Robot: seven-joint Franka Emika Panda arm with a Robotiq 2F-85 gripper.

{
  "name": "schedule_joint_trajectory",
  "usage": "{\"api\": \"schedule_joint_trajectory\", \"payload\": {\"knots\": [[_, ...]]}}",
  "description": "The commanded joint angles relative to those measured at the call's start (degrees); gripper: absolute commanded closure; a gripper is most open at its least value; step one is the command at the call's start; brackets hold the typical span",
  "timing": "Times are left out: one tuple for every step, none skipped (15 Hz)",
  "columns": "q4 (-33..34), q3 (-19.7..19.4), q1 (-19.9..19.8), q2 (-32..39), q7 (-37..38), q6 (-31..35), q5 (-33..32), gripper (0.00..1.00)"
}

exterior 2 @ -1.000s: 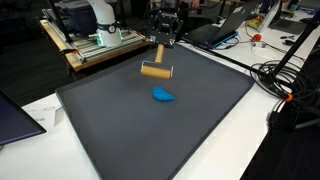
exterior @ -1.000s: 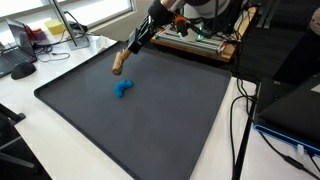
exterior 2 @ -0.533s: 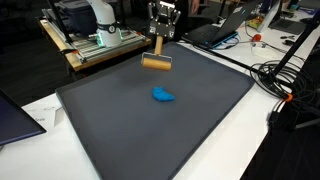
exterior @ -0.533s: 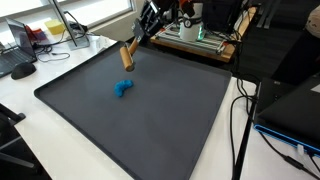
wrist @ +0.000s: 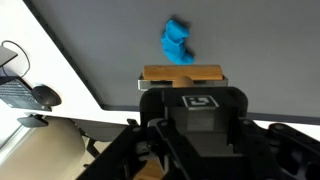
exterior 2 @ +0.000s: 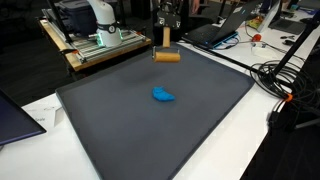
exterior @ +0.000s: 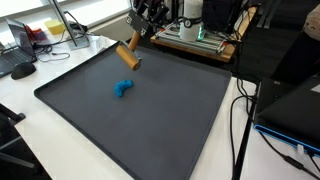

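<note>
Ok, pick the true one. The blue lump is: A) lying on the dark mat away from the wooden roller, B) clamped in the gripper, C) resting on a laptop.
A: the blue lump lies alone on the dark mat; the gripper holds the wooden roller.

The wooden tool is plain light tan; the gripper black, bearing a black-and-white square marker in the wrist view; the small lump bright blue; the mat matte dark grey, unpatterned; the tabletop white beyond the mat's edges; the cables black.
</note>
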Motion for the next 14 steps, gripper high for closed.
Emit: {"api": "schedule_joint_trajectory", "payload": {"knots": [[1.12, -7.77, 5.73, -2.92, -3.36, -2.76, 3.99, 0.53], [1.3, -7.62, 5.47, -2.66, -3.77, -2.78, 4.03, 0.53], [1.32, -7.52, 5.41, -2.41, -3.84, -2.8, 4.06, 0.53], [1.33, -7.34, 5.35, -2.18, -3.86, -2.82, 4.08, 0.53], [1.33, -7.22, 5.33, -2.05, -3.87, -2.83, 4.1, 0.53], [1.33, -7.14, 5.31, -2.0, -3.87, -2.83, 4.11, 0.53], [1.33, -7.1, 5.3, -1.99, -3.87, -2.84, 4.11, 0.53], [1.33, -7.05, 5.3, -1.99, -3.87, -2.83, 4.11, 0.53], [1.33, -7.03, 5.29, -1.99, -3.87, -2.83, 4.11, 0.53], [1.33, -7.01, 5.29, -1.99, -3.87, -2.83, 4.11, 0.53], [1.33, -7.01, 5.29, -2.0, -3.87, -2.83, 4.11, 0.53], [1.33, -7.0, 5.29, -2.0, -3.87, -2.83, 4.11, 0.53], [1.33, -7.0, 5.29, -2.0, -3.87, -2.83, 4.11, 0.53], [1.33, -7.0, 5.29, -2.0, -3.87, -2.83, 4.11, 0.53]]}}
